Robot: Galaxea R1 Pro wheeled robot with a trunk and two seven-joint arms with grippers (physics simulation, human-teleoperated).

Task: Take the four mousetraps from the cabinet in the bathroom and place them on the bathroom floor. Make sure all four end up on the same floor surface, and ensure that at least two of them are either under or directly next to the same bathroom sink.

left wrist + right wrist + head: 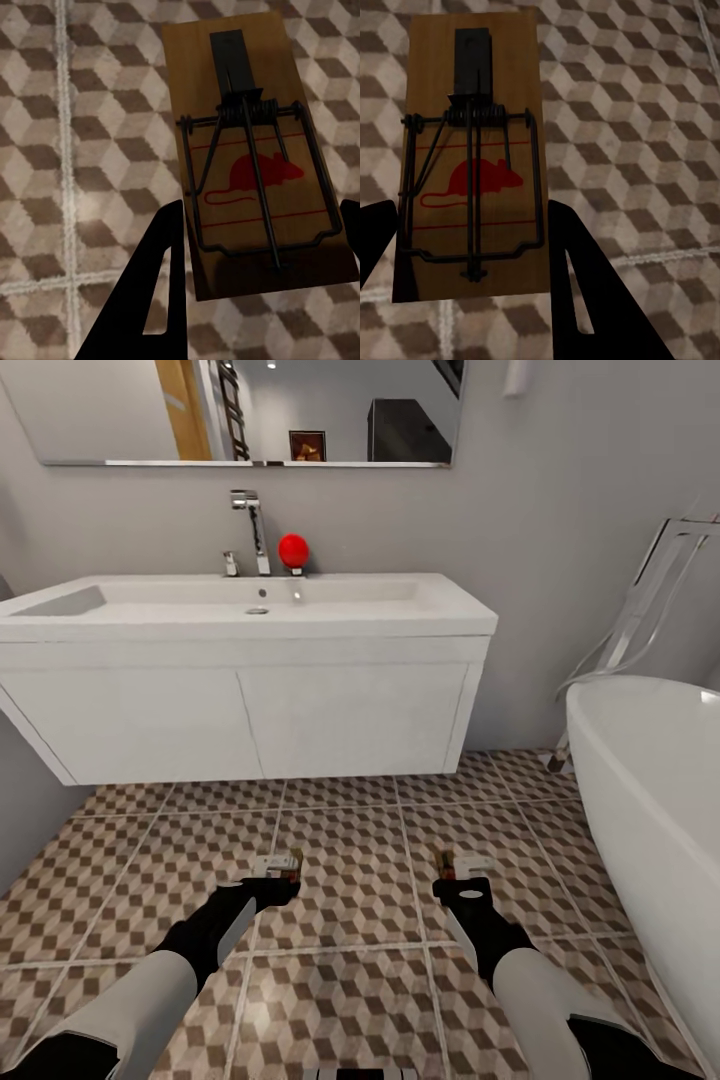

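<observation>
Each end effector (pixel 255 247) (pixel 472 247) grips one mousetrap (pixel 251 150) (pixel 472 150) above tiles (pixel 350 860).

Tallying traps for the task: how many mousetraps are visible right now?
2: one mousetrap in the left gripper, another in the right gripper. Others may be out of view.

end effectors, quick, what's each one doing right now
Left end effector: shut on a mousetrap, above the bathroom floor.
Right end effector: shut on another mousetrap.
</observation>
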